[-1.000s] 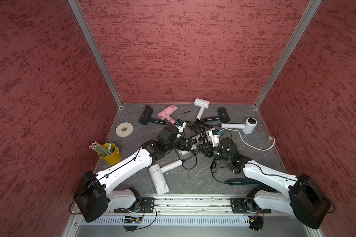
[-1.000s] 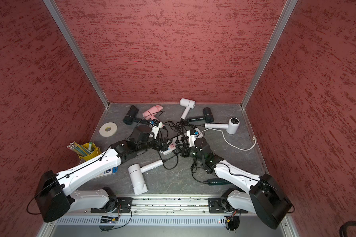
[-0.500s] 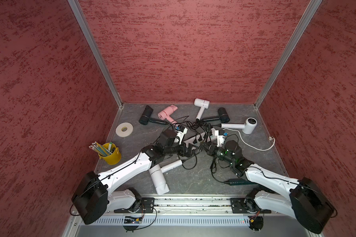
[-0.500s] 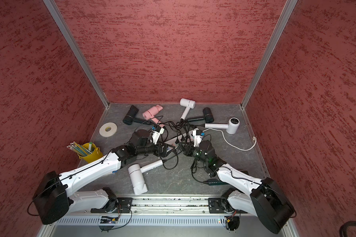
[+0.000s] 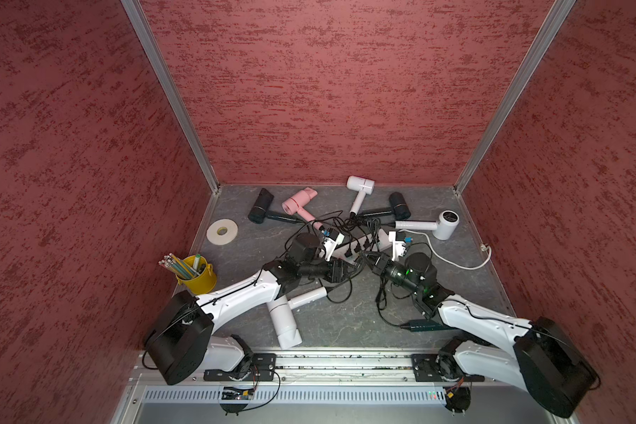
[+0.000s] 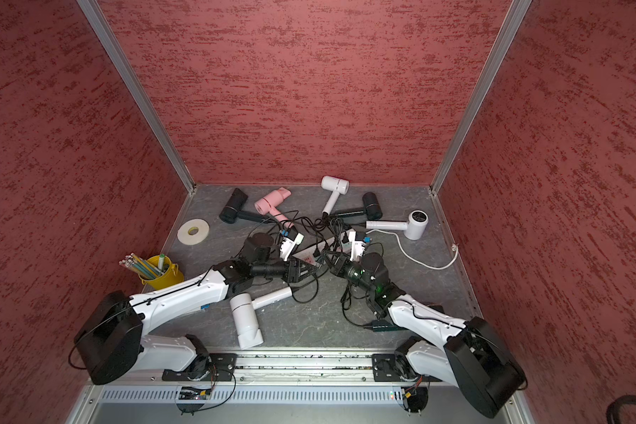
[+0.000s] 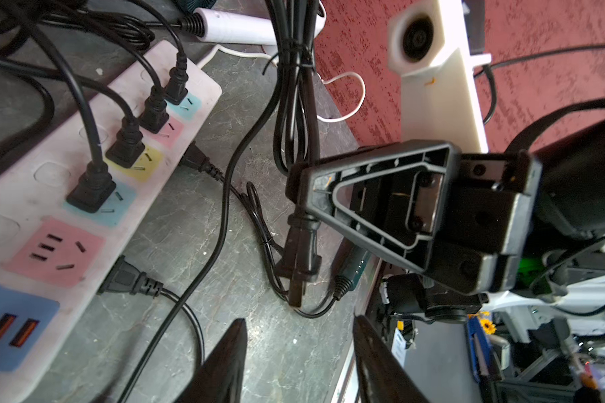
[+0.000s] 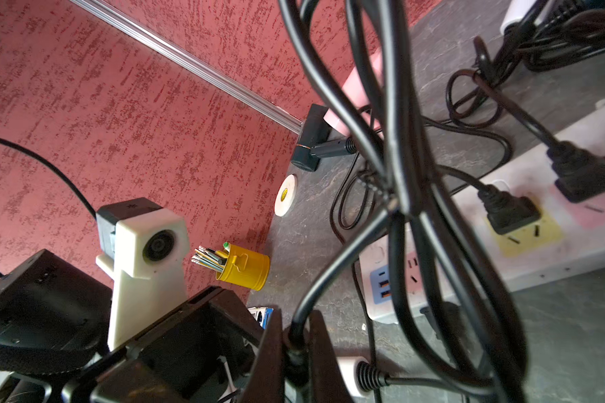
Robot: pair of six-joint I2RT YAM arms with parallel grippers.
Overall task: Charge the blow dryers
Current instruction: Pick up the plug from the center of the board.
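Only the left wrist view gives us the black plug (image 7: 299, 258), prongs toward the empty, spread left gripper (image 7: 297, 352); the right wrist view shows the right gripper (image 8: 296, 352) clenched on that plug's neck. Six other plugs (image 7: 91, 192) sit in the power strip (image 7: 14, 202), cords (image 7: 294, 87) tangled over it. The white blow dryer (image 5: 285, 323) lies nearest us, the pink blow dryer (image 5: 298, 200) by the back wall (image 5: 327, 91).

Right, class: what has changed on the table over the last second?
The left gripper swung forward toward the plug and narrowed, gripping nothing. The right gripper barely shifted, still shut on the black cord. The blow dryers and power strip stayed put.
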